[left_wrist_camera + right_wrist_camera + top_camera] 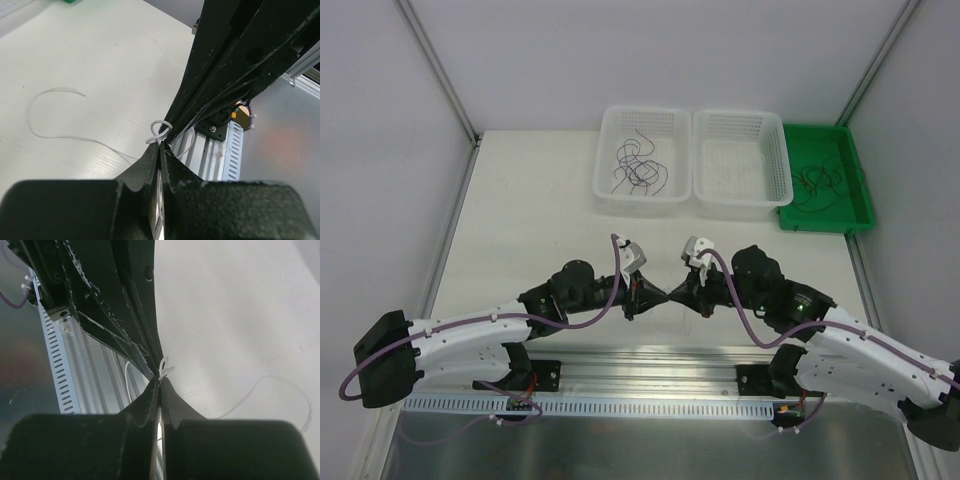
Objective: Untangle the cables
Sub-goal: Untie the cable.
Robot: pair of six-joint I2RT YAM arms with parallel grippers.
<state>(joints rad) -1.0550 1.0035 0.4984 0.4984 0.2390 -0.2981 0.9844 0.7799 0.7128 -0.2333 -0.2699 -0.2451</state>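
A small knot of thin pale cable [159, 131] sits pinched between my two grippers, which meet tip to tip well above the table's near middle. My left gripper [658, 297] is shut on the knot, its tips [161, 146] right below the loops. My right gripper [677, 297] is shut on the same knot [164, 367] from the other side. A hair-thin strand [50, 97] trails from the knot over the table, and in the right wrist view a strand [280, 382] curves away to the right. More cables [638, 170], dark and curly, lie in a basket.
Two white mesh baskets stand at the back: the left basket [605, 150] holds the dark cables, and the middle basket [740, 207] is beside it. A green tray [860, 190] at the back right holds another dark tangle [818, 185]. An aluminium rail [650, 375] runs under the grippers.
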